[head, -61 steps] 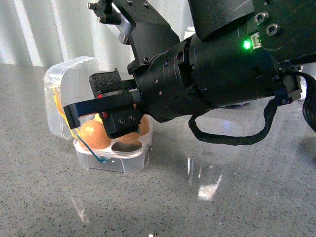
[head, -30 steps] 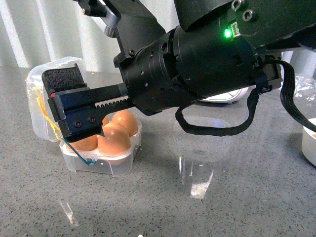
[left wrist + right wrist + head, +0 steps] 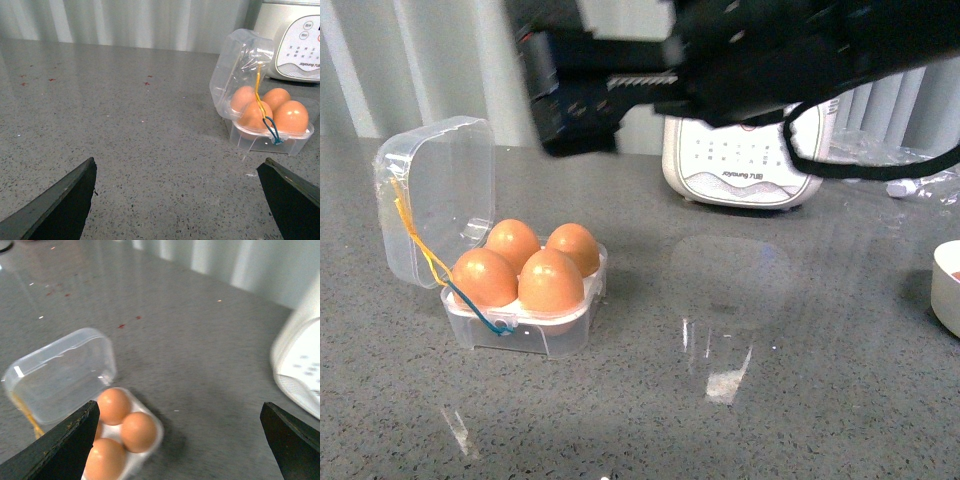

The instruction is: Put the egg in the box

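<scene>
The right arm had lifted up and away from the box (image 3: 520,335). The egg (image 3: 550,282) sat in the front hole, touching three other eggs. The right gripper (image 3: 177,407) was spread wide and held nothing. The left gripper (image 3: 178,161) was wide too. A white cooker (image 3: 740,165) stood behind the box. Only the front view showed a bowl (image 3: 948,285). The lid (image 3: 435,195) was clear, rounded plastic, and the table (image 3: 770,420) was grey and speckled.

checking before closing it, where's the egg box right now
In the front view the box sits at the left of the grey counter, lid open with four eggs inside, left of and nearer than the white appliance.
</scene>
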`<action>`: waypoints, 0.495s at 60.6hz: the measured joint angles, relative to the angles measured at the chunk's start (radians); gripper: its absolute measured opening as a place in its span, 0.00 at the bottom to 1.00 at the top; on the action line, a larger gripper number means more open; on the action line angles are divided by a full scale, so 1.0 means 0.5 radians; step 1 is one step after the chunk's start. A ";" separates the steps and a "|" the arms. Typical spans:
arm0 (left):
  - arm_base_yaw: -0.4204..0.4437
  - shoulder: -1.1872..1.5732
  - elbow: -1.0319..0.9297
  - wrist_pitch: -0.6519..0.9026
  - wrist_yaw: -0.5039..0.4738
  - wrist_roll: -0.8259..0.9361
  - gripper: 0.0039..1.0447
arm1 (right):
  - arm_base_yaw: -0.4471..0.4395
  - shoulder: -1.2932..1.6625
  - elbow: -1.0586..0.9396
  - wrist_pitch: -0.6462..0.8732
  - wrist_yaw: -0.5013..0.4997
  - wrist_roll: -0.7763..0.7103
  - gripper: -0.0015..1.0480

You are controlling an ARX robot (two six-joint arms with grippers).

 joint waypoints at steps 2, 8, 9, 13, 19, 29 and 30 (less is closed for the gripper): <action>0.000 0.000 0.000 0.000 0.000 0.000 0.94 | -0.069 -0.089 -0.065 0.031 0.046 -0.002 0.93; 0.000 0.000 0.000 0.000 0.000 0.000 0.94 | -0.314 -0.353 -0.286 0.101 0.033 0.054 0.93; 0.000 0.001 0.000 0.000 0.000 0.000 0.94 | -0.387 -0.430 -0.354 0.119 0.056 0.053 0.93; 0.000 0.001 0.000 0.000 0.000 0.000 0.94 | -0.536 -0.589 -0.492 0.163 0.101 0.040 0.93; 0.000 0.000 0.000 0.000 0.000 0.000 0.94 | -0.793 -0.851 -0.713 0.244 0.173 -0.033 0.93; 0.000 0.000 0.000 0.000 0.000 0.000 0.94 | -1.209 -1.163 -0.973 0.365 0.213 -0.175 0.93; 0.000 0.001 0.000 0.000 0.000 0.000 0.94 | -1.260 -1.193 -0.997 0.371 0.200 -0.182 0.93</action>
